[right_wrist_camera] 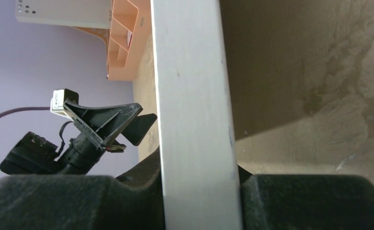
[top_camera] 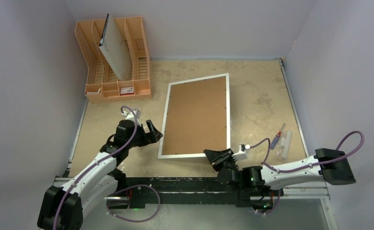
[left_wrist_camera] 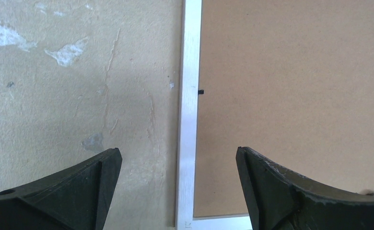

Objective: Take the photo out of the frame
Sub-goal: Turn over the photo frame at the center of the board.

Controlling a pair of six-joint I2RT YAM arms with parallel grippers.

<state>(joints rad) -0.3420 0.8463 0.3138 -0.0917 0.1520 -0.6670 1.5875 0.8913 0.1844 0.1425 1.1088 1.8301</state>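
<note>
— Currently, where is the frame (top_camera: 197,117)?
— At table centre, brown back facing up. The orange rack (top_camera: 113,57) stands at its 10 o'clock.
— Left gripper (top_camera: 152,131) status?
— Fingers spread wide, holding nothing, positioned over the white border at the frame's 7 o'clock corner.
— Right gripper (top_camera: 222,156) status?
— Fingers clamped on the white border near the 5 o'clock corner.

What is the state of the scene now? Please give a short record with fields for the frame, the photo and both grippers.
frame: on the table, brown back up
photo: not visible
left gripper: open, over the frame's left border, close to the near corner
right gripper: shut on the frame's near border
rack: far left, holds a grey-white board
screwdriver: on the table, right of the frame
</note>
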